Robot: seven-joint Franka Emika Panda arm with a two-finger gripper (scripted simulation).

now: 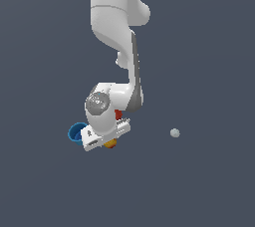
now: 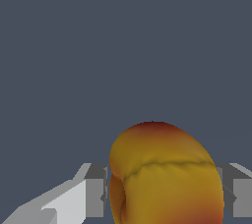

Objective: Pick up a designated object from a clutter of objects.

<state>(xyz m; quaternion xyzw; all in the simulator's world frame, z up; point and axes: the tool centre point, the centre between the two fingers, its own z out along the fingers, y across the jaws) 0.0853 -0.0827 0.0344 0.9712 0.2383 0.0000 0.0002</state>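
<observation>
— Where's the fruit right now?

— The fruit (image 2: 165, 174) sits right between my fingers (image 2: 96, 191). In the wrist view it fills the gap, orange-yellow with a red cap and a crease across it, one grey pad at each side of it. From outside only a sliver of it (image 1: 110, 143) peeks out under my gripper (image 1: 107, 140).

— So you've got it?

— I'd say my fingers are drawn in against it on both sides, so yes, I judge it held. Whether it has left the floor I cannot tell: the wrist view shows only plain grey behind it, and my own hand hides most of it from the outside camera.

— What about the rest of the pile?

— The blue cup (image 1: 76, 132) is just beside my hand, toward the exterior view's left. A bit of red (image 1: 118, 115) shows behind my wrist, probably the drill-like tool; the rest is hidden by my arm. A small pale ball (image 1: 174, 132) lies well apart, toward the exterior view's right.

— What's left, then?

— As I judge it, the reach and the grip are done. What remains is to raise the fruit clear without bumping the cup.
</observation>
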